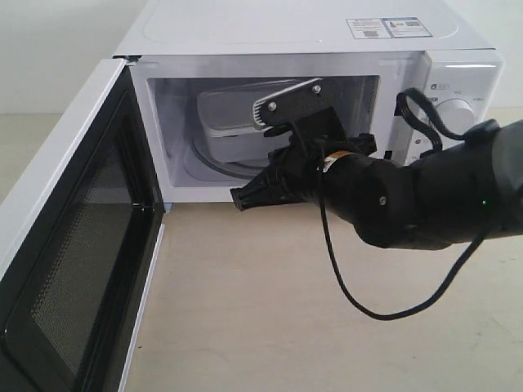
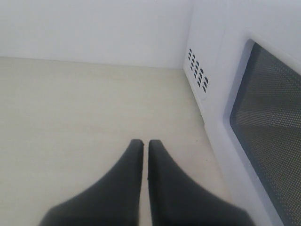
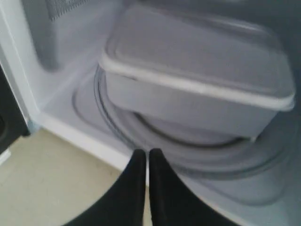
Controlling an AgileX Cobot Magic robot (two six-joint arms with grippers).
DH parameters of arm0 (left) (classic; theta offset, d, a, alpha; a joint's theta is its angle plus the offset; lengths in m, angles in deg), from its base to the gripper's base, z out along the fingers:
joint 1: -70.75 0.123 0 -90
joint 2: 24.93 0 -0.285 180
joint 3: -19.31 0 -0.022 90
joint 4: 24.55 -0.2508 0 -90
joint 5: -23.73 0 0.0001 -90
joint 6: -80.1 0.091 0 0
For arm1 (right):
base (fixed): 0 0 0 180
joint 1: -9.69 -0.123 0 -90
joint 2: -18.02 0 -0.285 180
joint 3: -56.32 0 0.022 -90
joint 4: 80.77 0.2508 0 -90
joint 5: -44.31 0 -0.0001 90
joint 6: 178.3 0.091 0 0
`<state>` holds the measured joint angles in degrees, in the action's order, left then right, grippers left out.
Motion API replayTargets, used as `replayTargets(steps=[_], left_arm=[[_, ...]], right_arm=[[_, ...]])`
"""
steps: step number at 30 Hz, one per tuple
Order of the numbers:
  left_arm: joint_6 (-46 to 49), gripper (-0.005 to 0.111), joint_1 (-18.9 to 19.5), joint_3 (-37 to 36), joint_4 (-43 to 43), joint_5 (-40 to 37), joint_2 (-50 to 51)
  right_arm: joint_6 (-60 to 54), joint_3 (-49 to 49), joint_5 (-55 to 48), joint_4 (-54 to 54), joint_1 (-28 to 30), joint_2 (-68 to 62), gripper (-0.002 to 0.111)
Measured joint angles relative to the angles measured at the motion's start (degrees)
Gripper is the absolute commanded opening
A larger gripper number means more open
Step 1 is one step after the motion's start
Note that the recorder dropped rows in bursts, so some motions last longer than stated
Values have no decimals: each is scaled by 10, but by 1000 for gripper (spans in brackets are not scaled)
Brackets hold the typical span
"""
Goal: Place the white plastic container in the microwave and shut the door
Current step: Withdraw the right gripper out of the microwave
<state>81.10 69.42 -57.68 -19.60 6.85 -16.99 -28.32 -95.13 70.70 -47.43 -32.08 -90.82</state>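
Observation:
The white plastic container (image 1: 225, 114) (image 3: 197, 61) sits lidded on the glass turntable (image 3: 188, 146) inside the microwave (image 1: 302, 33). The door (image 1: 82, 245) stands swung wide open to the left, its black mesh inner face showing. My right gripper (image 1: 237, 200) (image 3: 146, 151) is shut and empty, its tips at the front sill of the cavity, a short way from the container. My left gripper (image 2: 143, 142) is shut and empty over the table, beside the outer face of the door (image 2: 268, 127); the exterior view does not show it.
The right arm and its wrist camera block much of the cavity opening. A black cable (image 1: 368, 302) hangs in a loop from the arm above the beige table (image 1: 245, 327). Vent holes (image 2: 197, 70) mark the microwave's side wall. A dial (image 1: 458, 114) sits on the right panel.

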Motion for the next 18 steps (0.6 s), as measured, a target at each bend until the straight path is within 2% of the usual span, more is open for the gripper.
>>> replayTargets(steps=[7,10,14,18], left_arm=[[0,4,0,0,0,0,0],[0,4,0,0,0,0,0],[0,4,0,0,0,0,0],[0,4,0,0,0,0,0]], right_arm=[[1,2,0,-17,0,6,0],[2,3,-35,-19,0,22,0],[1,32,-107,-19,-12,95,0],[5,102,-126,-22,-43,203,0]])
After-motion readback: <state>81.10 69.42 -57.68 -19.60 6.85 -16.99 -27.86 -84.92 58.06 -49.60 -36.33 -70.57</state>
